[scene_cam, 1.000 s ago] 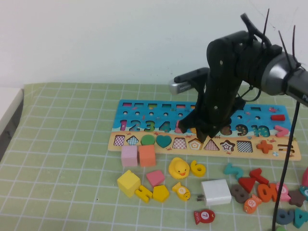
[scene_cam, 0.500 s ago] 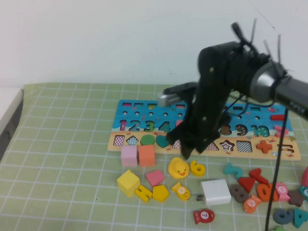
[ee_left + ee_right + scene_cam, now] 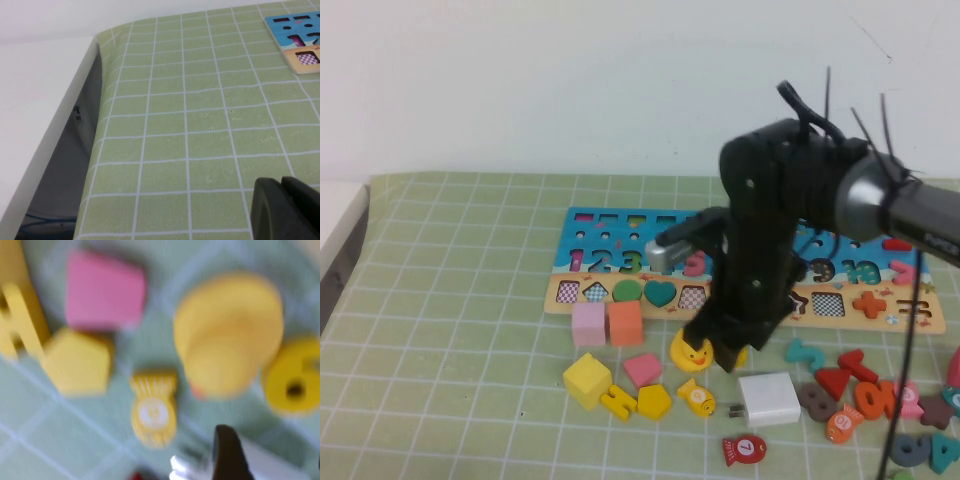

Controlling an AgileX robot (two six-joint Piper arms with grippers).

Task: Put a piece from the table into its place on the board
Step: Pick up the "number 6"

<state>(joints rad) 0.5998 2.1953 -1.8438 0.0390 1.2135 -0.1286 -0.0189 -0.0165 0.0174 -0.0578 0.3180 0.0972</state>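
Observation:
The piece, a small flat yellow "6" [image 3: 295,382], lies on the green mat of the table [image 3: 450,300] beside the yellow duck [image 3: 230,335]. In the high view my right gripper [image 3: 725,350] hangs low right over it and hides it. Most of the duck shows there. The right gripper [image 3: 272,462] is open with nothing between its fingers. One dark finger [image 3: 227,455] shows over the white charger. The board [image 3: 582,222] lies behind, blue above and tan below. My left gripper [image 3: 285,210] is shut and empty, fairly high over bare mat [image 3: 200,125].
Near the duck lie a pink block [image 3: 105,290], a yellow pentagon [image 3: 80,360], a yellow fish [image 3: 154,410] and a white charger [image 3: 768,398]. Pink and orange cubes [image 3: 608,323] stand before the board. Several loose numerals [image 3: 860,395] lie at the right. The mat's left edge drops off [image 3: 95,130].
My right arm has come down and towards the near side, from over the board to just above the duck and the "6". Its jaws have spread wider.

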